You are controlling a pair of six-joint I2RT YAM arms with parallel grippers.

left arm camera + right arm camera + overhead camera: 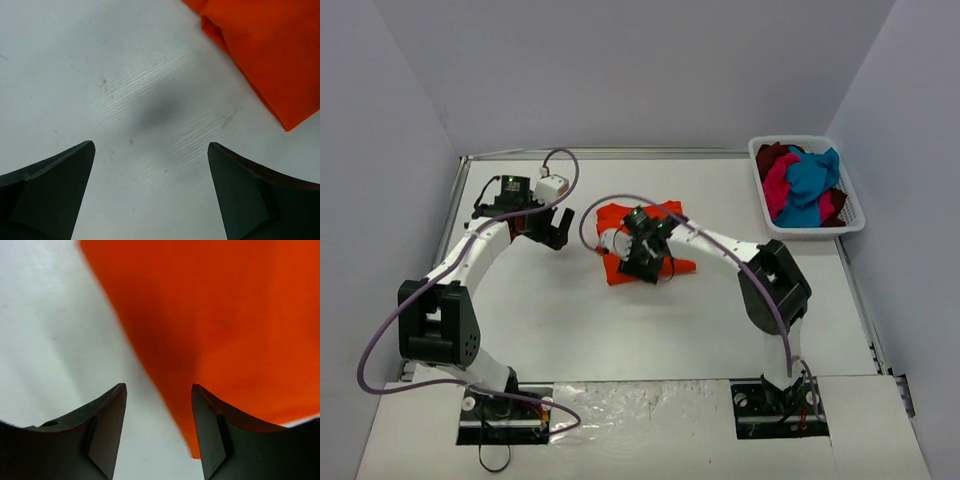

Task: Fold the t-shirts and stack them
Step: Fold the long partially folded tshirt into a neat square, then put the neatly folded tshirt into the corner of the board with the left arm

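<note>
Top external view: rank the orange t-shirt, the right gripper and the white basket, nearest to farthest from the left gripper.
1. orange t-shirt: its left edge lies just right of the left gripper.
2. right gripper: over the shirt's middle.
3. white basket: far right corner of the table.

A white table fills the floor of a plain enclosure, closed in by 3 pale grey-lilac panels: a back wall, a left wall and a right wall, all bare and matt. A thin metal rim runs along the table's far edge and down both sides. Close up, the tabletop shows a fine streaked grain with a few small dark scuffs (clearest in the left wrist view), and 1 soft grey shadow lies blurred on it. At the near edge a glossy, wrinkled strip catches the even, diffuse light.
</note>
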